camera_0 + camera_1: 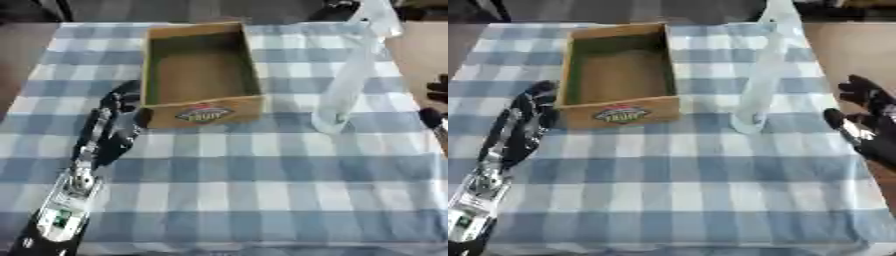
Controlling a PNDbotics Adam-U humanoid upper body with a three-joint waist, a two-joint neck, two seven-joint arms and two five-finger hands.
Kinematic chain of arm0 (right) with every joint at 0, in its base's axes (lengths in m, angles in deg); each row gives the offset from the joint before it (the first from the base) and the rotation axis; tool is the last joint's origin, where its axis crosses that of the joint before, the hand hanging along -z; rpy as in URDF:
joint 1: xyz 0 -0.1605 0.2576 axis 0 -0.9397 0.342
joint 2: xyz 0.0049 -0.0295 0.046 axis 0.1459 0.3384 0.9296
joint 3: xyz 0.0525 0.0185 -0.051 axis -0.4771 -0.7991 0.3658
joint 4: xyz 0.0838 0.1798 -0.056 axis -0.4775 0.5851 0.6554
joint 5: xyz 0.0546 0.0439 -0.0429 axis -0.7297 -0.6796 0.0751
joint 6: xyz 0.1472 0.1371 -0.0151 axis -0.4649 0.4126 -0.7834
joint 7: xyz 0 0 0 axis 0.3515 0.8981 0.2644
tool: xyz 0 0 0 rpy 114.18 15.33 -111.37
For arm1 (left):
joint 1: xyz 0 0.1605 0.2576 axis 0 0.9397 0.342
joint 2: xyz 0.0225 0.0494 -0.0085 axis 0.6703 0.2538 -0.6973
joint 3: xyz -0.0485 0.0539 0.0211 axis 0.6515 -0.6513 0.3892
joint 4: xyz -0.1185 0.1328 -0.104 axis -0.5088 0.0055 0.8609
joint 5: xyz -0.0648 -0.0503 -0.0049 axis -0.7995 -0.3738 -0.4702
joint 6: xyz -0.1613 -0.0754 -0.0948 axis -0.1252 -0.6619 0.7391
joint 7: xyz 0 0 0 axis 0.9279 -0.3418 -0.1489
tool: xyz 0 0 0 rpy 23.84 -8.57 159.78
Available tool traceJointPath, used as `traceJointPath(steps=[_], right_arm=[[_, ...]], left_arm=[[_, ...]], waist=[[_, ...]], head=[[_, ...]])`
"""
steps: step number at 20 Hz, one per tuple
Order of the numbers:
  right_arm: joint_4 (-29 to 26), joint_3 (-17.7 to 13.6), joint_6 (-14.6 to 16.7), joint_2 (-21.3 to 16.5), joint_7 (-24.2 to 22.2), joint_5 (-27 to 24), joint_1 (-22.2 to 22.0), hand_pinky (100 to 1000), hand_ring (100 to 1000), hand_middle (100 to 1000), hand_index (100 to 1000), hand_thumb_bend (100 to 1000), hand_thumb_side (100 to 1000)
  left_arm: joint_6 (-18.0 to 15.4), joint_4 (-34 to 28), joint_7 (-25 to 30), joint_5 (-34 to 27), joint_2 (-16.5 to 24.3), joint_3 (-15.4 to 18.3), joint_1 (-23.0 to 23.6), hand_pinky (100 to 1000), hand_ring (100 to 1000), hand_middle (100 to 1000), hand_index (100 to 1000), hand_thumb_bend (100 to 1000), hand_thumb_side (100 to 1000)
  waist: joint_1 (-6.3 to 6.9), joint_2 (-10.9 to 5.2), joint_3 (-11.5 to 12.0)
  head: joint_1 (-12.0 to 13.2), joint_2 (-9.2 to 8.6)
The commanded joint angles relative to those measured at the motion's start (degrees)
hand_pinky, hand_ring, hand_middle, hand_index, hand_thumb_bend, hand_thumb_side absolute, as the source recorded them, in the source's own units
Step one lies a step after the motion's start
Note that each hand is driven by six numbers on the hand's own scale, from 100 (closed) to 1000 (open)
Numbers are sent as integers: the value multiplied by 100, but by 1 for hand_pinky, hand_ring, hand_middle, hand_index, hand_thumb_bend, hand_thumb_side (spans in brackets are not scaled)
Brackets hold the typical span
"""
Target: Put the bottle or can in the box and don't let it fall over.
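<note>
An open cardboard box with a printed label on its front wall sits on the checked cloth, left of centre toward the back. Nothing shows inside it. A tall clear plastic bottle stands upright just right of the box, a small gap away from it. My left hand lies by the box's front left corner, fingers curved and their tips pointing right toward the box's left wall. My right hand is at the right edge, well right of the bottle, with fingers spread and holding nothing.
A blue and white checked cloth covers the table; its near half spreads wide in front of the box. Bare brown table shows at the back right corner. Dark shapes lie beyond the far edge.
</note>
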Motion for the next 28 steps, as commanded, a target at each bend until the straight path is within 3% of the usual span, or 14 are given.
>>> traceJointPath(steps=[1, 14, 28], right_arm=[[-90, -30, 11, -137, 17, -21, 98, 681, 924, 890, 1000, 497, 602], [81, 72, -6, -227, 1, -75, 328, 684, 927, 892, 1000, 524, 597], [1034, 290, 80, -316, -54, -86, 1258, 687, 925, 890, 1000, 537, 595]], left_arm=[[-13, -130, -8, -1, 33, 47, -64, 833, 833, 863, 941, 629, 851], [-24, -126, 26, -8, 20, 28, -74, 834, 832, 863, 941, 621, 855], [-37, -139, 82, -31, -12, -13, -87, 835, 832, 863, 942, 614, 858]], waist=[[-6, -56, 15], [6, -91, 30], [69, -128, 171]], head=[[-14, -53], [-85, -76], [-201, -46]])
